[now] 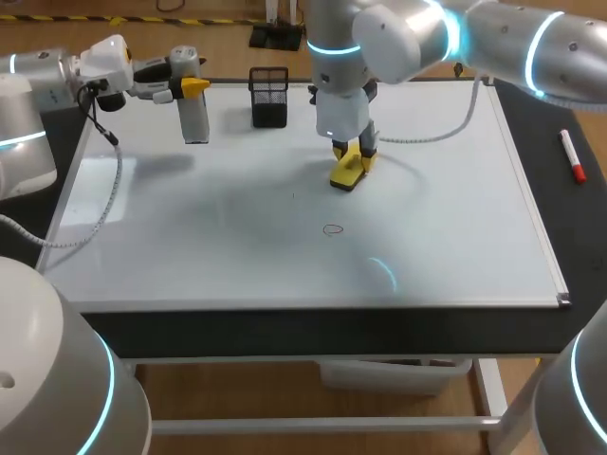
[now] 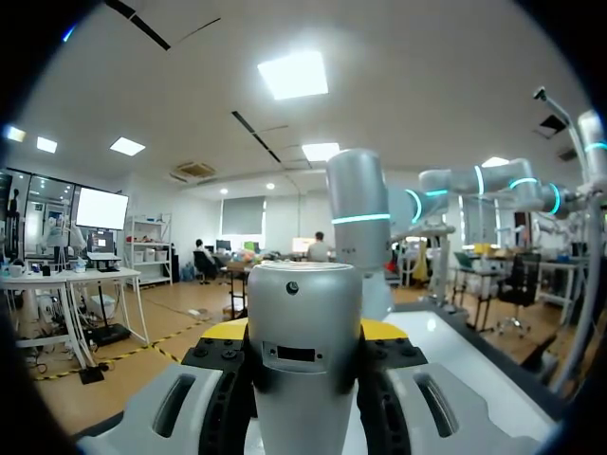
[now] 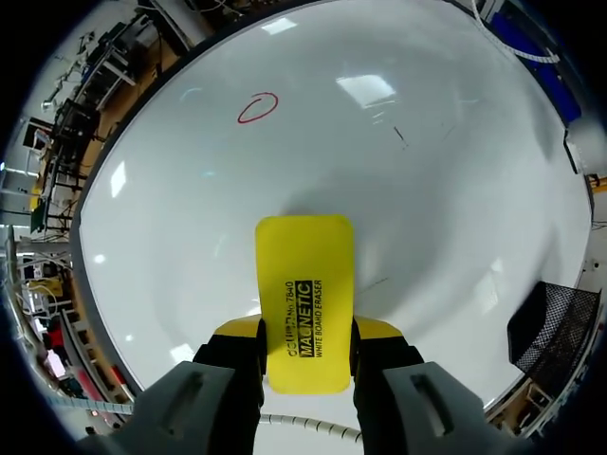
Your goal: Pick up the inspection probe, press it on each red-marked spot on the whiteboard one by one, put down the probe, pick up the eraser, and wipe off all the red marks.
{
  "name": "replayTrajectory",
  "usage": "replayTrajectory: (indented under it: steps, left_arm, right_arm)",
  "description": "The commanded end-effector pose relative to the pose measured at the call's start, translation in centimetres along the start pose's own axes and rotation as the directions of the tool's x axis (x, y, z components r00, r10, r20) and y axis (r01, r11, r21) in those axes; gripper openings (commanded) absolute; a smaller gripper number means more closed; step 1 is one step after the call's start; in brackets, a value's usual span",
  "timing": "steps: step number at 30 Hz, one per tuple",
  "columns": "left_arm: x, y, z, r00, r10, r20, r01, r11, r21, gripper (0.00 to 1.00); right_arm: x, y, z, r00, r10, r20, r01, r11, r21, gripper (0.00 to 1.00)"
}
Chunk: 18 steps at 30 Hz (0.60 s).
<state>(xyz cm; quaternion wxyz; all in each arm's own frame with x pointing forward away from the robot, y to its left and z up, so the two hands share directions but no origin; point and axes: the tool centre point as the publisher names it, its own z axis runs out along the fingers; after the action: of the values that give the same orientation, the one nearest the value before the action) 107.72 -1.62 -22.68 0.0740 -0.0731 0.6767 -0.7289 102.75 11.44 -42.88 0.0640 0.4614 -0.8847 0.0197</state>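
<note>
Yellow rectangular eraser (image 3: 303, 265) clamped by right end effector (image 3: 305, 334), on whiteboard (image 1: 237, 246), red ring mark (image 3: 257, 107) ahead, right arm pointing steeply down, left arm level, left end effector (image 1: 193, 87) grasping upright grey cylindrical probe (image 1: 194, 121).

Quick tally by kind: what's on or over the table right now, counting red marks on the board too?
probe: 1
eraser: 1
mesh holder: 1
marker pen: 1
red mark: 1
Total: 5
</note>
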Motion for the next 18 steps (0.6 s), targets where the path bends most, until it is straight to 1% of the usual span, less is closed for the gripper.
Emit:
replayTrajectory:
  steps: [1,5,11,15,18]
  left_arm:
    - [0.1,-0.1,0.0,1.000,0.001,0.004,-0.001,1.000,-0.001,0.00]
    - [0.1,-0.1,0.0,1.000,0.001,0.004,-0.001,1.000,-0.001,0.00]
    - [0.1,-0.1,0.0,1.000,0.001,0.004,-0.001,1.000,-0.001,0.00]
    - [0.1,-0.1,0.0,1.000,0.001,0.004,-0.001,1.000,-0.001,0.00]
    - [0.1,-0.1,0.0,1.000,0.001,0.004,-0.001,1.000,-0.001,0.00]
  right_arm:
    - [0.7,-0.4,-0.2,1.000,0.011,0.018,-0.012,1.000,0.015,0.00]
    - [1.3,-1.3,-1.5,0.999,0.036,0.038,-0.037,0.999,0.031,0.00]
    - [2.2,-3.0,-2.7,0.996,0.076,0.044,-0.079,0.996,0.050,0.00]
    - [2.9,-3.9,-3.1,0.993,0.101,0.057,-0.103,0.994,0.036,0.00]
    - [3.7,-4.9,-3.2,0.988,0.138,0.066,-0.141,0.990,0.030,0.00]
